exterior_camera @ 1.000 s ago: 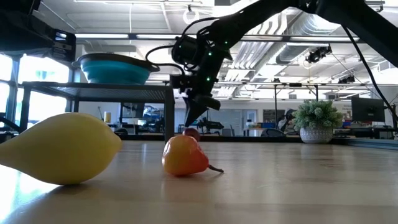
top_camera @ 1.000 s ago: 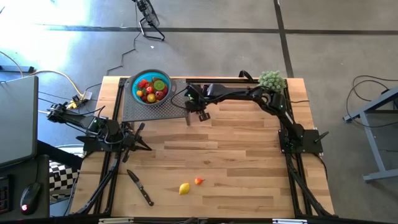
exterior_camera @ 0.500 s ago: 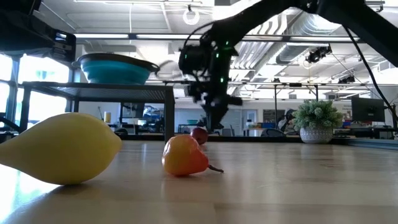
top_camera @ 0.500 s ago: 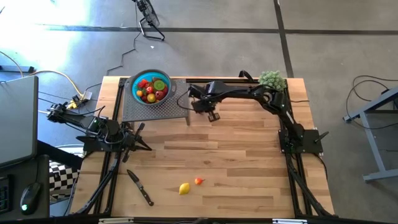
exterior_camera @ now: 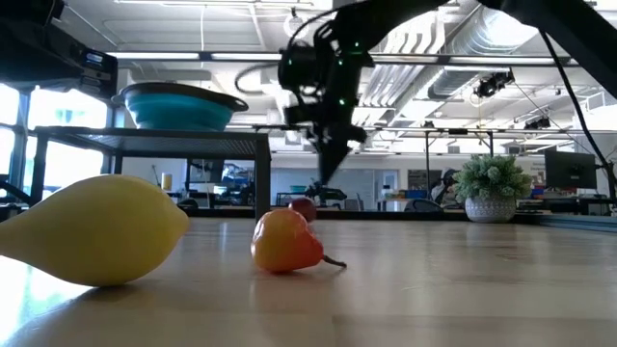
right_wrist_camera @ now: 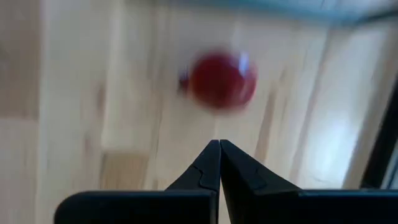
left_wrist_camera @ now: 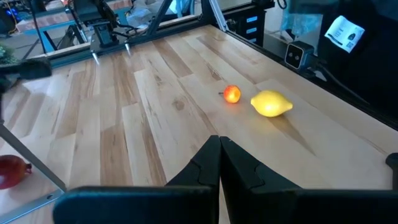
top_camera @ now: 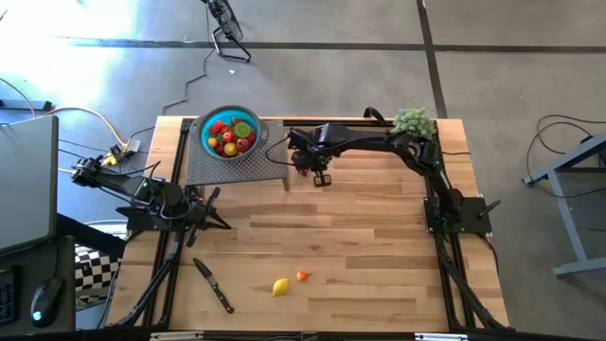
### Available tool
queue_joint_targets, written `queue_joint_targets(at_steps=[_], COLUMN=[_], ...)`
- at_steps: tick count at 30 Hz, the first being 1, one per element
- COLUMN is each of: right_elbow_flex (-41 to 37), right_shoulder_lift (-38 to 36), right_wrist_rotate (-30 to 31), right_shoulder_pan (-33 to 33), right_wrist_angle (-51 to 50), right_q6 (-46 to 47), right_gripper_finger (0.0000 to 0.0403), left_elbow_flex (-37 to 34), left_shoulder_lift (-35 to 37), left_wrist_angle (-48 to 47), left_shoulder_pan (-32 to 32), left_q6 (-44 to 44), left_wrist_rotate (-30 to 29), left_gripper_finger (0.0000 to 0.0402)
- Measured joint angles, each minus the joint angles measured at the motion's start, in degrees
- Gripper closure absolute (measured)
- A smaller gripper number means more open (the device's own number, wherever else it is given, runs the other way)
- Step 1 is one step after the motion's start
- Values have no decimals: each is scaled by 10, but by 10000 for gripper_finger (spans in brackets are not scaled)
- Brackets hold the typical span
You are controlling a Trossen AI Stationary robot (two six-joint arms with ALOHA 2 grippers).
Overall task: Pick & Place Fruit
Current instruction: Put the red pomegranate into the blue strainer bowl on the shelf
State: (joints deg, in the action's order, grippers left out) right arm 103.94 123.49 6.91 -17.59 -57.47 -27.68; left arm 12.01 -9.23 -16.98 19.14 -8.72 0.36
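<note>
Now the right gripper (top_camera: 320, 179) hangs over the table (top_camera: 379, 246) just beside the corner of the dark raised rack (top_camera: 237, 167), having swung back a little toward the rack from where it was half a second ago; a second ago it sat closer still to the rack's edge. Its fingers are pressed together and hold nothing. The right wrist view shows what the overhead view hides: a dark red fruit (right_wrist_camera: 222, 80) lies on the bare wood just ahead of the closed fingertips, blurred. The low view picks up the same red fruit (exterior_camera: 303, 207) on the tabletop behind the orange fruit (exterior_camera: 285, 241), with the gripper (exterior_camera: 323, 178) pointing down above it.

Toward the table's near edge, the yellow fruit (top_camera: 280, 287) and the orange one (top_camera: 302, 276) lie close together, unmoved, with the black-handled knife (top_camera: 214, 285) off toward the left edge. More fruits fill the teal bowl (top_camera: 248, 118) on the rack at the far edge. The left gripper (top_camera: 220, 224) rests at the left edge, fingers shut and empty, where it was before.
</note>
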Motion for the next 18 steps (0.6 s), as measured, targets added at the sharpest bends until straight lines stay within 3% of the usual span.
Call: queue_joint_targets(at_steps=[7,18], right_elbow_flex=[0,-1], right_shoulder_lift=[-17,8], right_wrist_rotate=[-88,-84], right_shoulder_pan=[4,2], right_wrist_angle=[102,143], right_q6=[-38,-84], right_gripper_finger=[401,401], left_elbow_flex=[0,0], left_shoulder_lift=[0,0], left_wrist_angle=[-4,-7], left_shoulder_pan=[0,0], left_q6=[0,1], left_wrist_rotate=[2,1], left_gripper_finger=[401,401])
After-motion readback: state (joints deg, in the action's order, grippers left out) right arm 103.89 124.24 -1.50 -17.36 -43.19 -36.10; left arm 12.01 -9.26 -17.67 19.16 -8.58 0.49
